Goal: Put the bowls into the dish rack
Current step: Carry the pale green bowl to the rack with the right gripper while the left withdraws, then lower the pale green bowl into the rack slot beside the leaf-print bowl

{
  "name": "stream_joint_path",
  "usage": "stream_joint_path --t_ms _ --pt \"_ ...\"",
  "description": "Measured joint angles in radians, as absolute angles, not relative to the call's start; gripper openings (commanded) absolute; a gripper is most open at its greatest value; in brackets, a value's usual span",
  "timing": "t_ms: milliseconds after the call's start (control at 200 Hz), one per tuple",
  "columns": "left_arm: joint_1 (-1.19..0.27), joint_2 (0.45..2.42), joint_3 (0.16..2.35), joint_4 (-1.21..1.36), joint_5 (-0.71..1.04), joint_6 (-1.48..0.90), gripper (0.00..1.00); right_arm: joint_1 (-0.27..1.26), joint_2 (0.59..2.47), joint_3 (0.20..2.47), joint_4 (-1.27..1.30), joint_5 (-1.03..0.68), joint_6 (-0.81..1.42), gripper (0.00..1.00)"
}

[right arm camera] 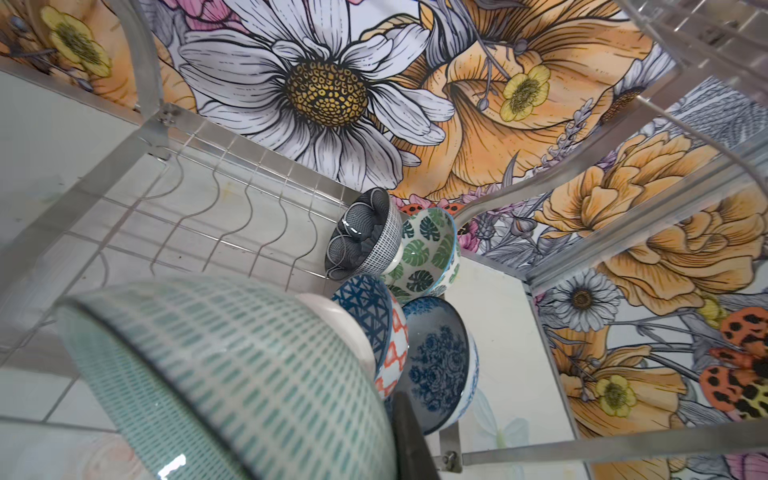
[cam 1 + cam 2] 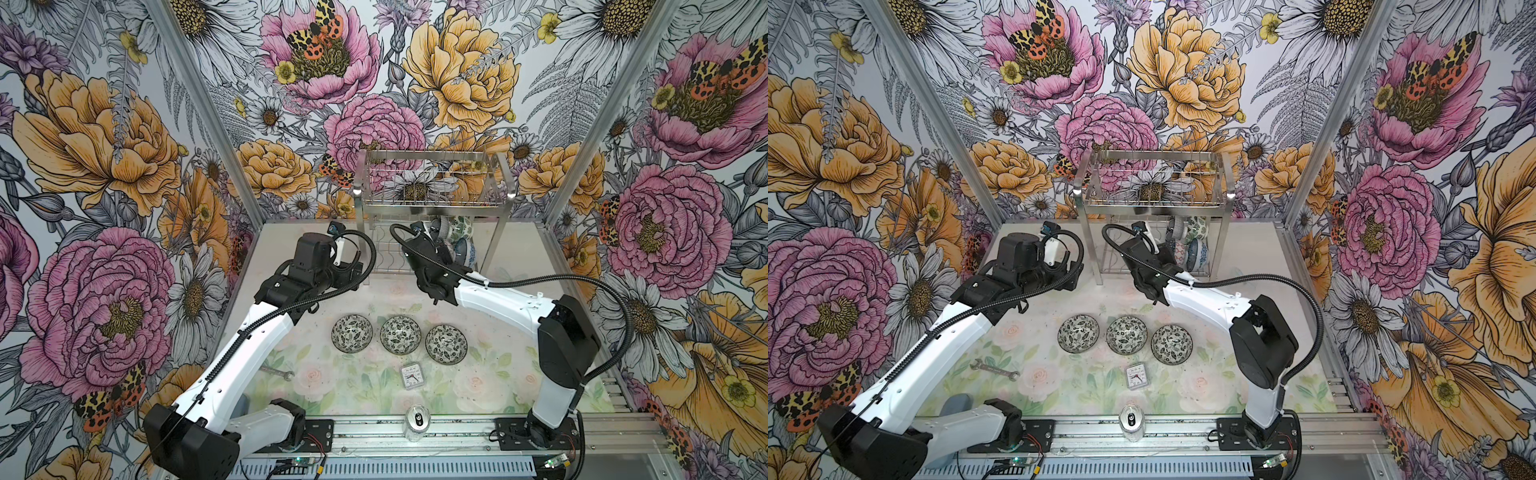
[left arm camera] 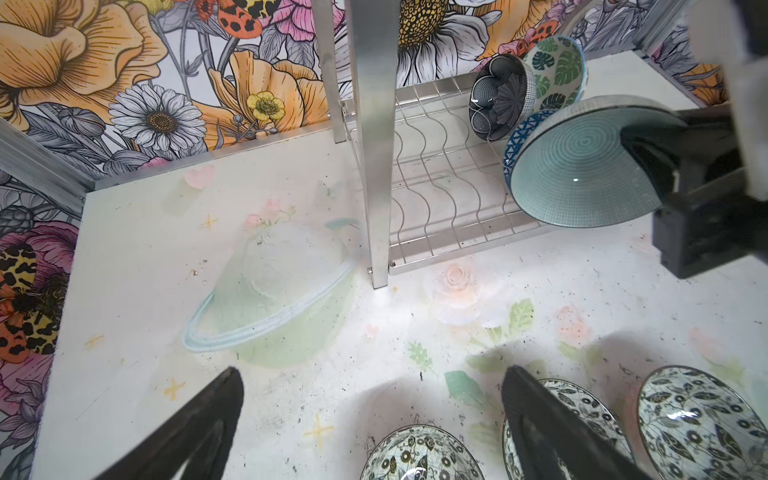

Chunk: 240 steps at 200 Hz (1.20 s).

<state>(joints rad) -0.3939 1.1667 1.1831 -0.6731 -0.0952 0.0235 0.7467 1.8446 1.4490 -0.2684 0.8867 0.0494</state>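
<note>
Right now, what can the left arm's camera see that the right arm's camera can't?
Only the left wrist camera shows three black-and-white bowls on the table, the open left gripper and the swirly inside of the teal bowl.

Only the right wrist camera shows the blue-flower bowl in the rack, and the teal bowl's dashed outside.

Both show the right gripper holding the teal bowl, plus the navy bowl, green-leaf bowl, blue-triangle bowl and the rack's wavy wires.
</note>
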Motion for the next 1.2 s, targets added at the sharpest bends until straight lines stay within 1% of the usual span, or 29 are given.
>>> stream_joint_path --t_ms 110,270,420,585,856,1201 --pt "-0.374 1.163 1.183 -0.666 -0.087 0.014 0.98 0.745 1.957 1.528 -0.234 0.975 -0.031 0.00" --pt "-0.355 1.148 1.182 -0.661 -0.083 0.006 0.99 0.734 2.103 1.606 -0.125 1.053 -0.186 0.00" --pt "-0.349 1.139 1.182 -0.659 -0.076 0.002 0.99 0.716 2.227 1.679 0.007 1.095 -0.347 0.00" --pt "-0.339 1.139 1.182 -0.654 -0.065 -0.001 0.99 0.679 2.342 1.799 0.099 1.113 -0.464 0.00" --pt "-0.329 1.139 1.182 -0.654 -0.048 -0.004 0.99 0.625 2.529 2.072 0.134 1.134 -0.540 0.00" --pt "-0.319 1.139 1.182 -0.654 -0.036 -0.005 0.99 0.607 2.754 2.402 0.104 1.170 -0.551 0.00"
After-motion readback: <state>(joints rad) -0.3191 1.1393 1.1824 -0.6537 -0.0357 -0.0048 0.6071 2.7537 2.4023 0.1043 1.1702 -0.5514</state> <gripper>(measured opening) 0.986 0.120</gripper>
